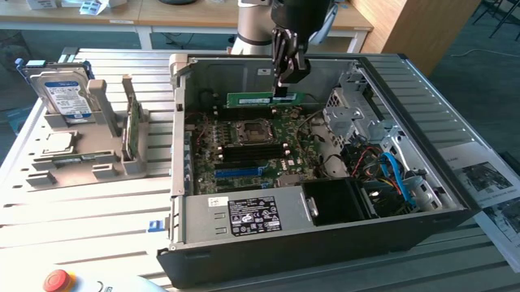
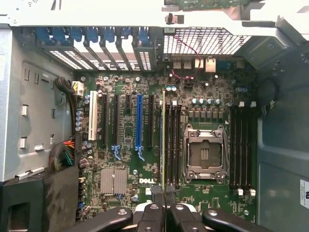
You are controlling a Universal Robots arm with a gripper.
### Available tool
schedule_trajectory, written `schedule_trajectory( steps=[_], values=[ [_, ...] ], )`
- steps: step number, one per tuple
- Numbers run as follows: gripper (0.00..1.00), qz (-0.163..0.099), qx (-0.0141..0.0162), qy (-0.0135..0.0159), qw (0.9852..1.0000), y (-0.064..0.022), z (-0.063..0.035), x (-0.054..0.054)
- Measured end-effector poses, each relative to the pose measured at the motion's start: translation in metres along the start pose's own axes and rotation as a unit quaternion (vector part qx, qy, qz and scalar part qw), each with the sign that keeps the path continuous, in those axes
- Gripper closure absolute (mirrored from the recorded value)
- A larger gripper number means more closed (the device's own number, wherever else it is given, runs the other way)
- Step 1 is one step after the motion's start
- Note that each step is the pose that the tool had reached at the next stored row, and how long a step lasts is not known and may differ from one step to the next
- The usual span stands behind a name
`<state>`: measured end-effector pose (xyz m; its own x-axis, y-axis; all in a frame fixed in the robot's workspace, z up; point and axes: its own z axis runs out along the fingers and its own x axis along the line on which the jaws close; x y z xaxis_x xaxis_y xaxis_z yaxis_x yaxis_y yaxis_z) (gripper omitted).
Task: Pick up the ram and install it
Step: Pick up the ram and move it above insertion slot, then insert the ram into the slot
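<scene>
Quick update from the bench: we're looking at the gripper (image 1: 282, 90) pinched down narrow on the ram (image 1: 252, 99). It's gripping the stick by its upper edge, a bit towards the exterior view's right end. So the ram isn't lying anywhere. It's hanging under the fingers, inside the open computer case (image 1: 325, 246), up in the air and clear of the motherboard (image 1: 272, 159).

What we're really watching is the alignment. In the exterior view the stick is sitting level, with its long axis running across the case from that view's left to its right and the contact edge pointing down at the board.

From the wrist camera we're seeing the ram (image 2: 163, 140) edge-on, as a thin pale line running straight out from the gripper (image 2: 163, 191). That line is running parallel to the black memory slots (image 2: 173, 145), the bank between the CPU socket (image 2: 205, 154) and the long blue expansion slot (image 2: 139, 121). It's sitting just beside that bank, on the side away from the socket.

We're reading the angle as basically matched. Whether the stick is hanging exactly over one slot or a hair off to the side, we can't tell.
</scene>
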<state>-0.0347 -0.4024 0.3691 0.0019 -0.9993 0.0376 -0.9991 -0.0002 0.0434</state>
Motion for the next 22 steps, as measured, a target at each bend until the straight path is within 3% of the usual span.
schedule_trajectory(
  steps=[13, 22],
  values=[
    [0.88, 0.0, 0.0, 0.0, 1.0, 0.0, 0.0001, -0.0001],
    [0.88, 0.0, 0.0, 0.0, 1.0, -0.0004, 0.0094, -0.0004]
  ],
)
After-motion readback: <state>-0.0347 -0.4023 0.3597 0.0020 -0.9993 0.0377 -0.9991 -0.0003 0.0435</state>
